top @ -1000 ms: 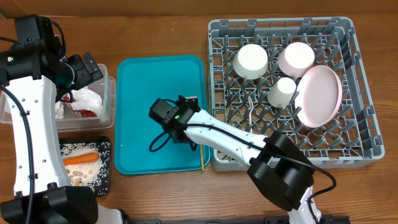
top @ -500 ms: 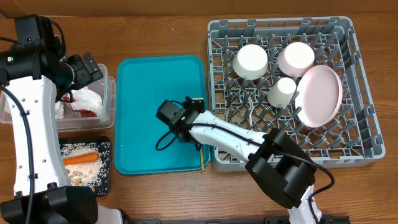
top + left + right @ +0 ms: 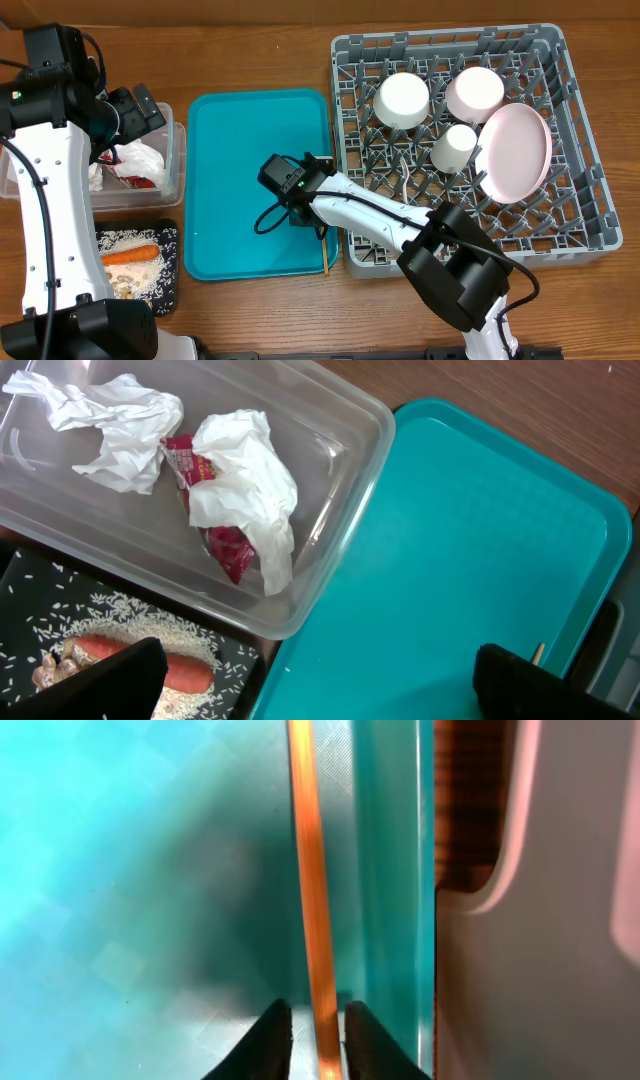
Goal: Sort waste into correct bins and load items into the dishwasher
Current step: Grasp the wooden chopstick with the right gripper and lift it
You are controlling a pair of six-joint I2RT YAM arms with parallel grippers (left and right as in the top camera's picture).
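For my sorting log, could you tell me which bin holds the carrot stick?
The shallow black tray: the carrot stick lies there amid rice; the clear tub holds napkins and a red wrapper.

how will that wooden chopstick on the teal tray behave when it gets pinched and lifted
Probably stiff and light: the chopstick is thin and straight. Lying flat beside the teal tray rim, it may roll or slip from the right gripper.

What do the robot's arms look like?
Both arms are white tubes with chunky black joints. The left arm has a black cable running along it; the right arm has a looping black cable and a tiny green light. Its fingers are black.
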